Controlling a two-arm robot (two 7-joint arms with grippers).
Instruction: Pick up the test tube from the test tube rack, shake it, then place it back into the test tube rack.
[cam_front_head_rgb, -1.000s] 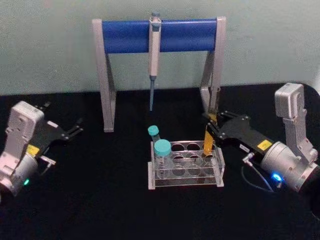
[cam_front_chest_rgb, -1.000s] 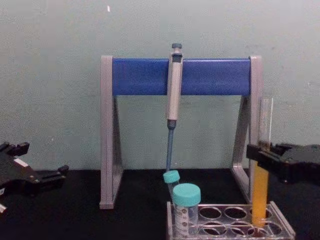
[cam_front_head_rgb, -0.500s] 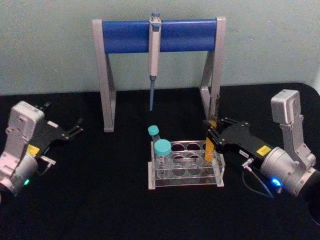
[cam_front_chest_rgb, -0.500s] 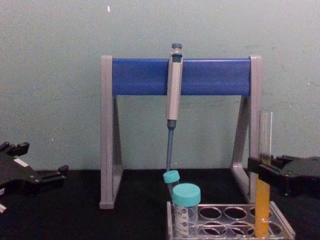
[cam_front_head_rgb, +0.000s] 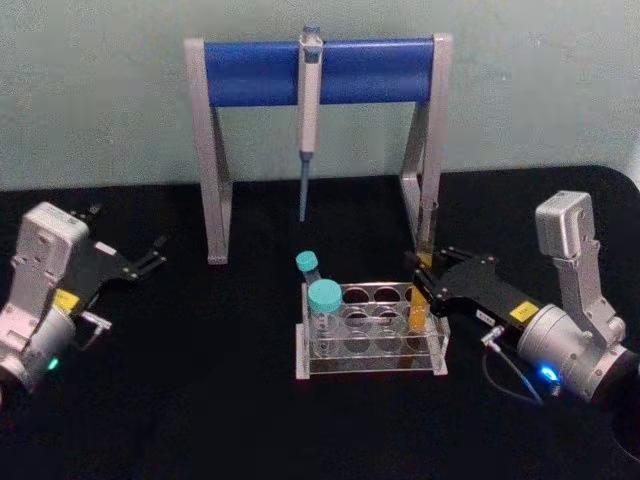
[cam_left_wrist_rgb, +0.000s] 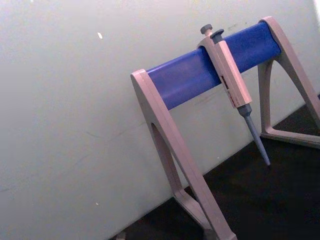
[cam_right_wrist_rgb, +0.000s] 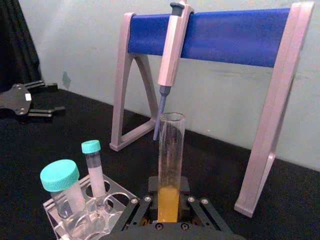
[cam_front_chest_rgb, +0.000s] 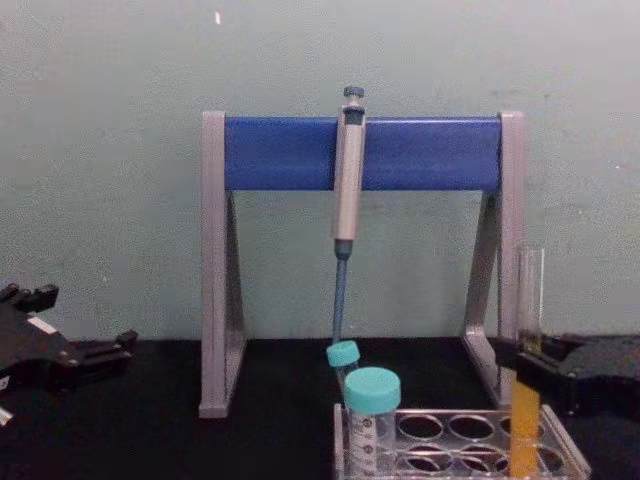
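Orange-yellow liquid fills the lower half of the test tube (cam_front_chest_rgb: 527, 385), upright in a right-end hole of the clear rack (cam_front_head_rgb: 372, 335) and clamped by the right gripper's (cam_front_head_rgb: 428, 287) jaws. Judging by this, release and withdrawal remain. Two teal-capped tubes (cam_front_head_rgb: 323, 300) share the rack. The left gripper (cam_front_head_rgb: 152, 258) idles, jaws parted, above the black tabletop (cam_front_head_rgb: 200, 400).

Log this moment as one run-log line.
phase: reinserting | right gripper: shut on test tube | test tube: upright, entering test tube rack right end | left gripper: open, parked left
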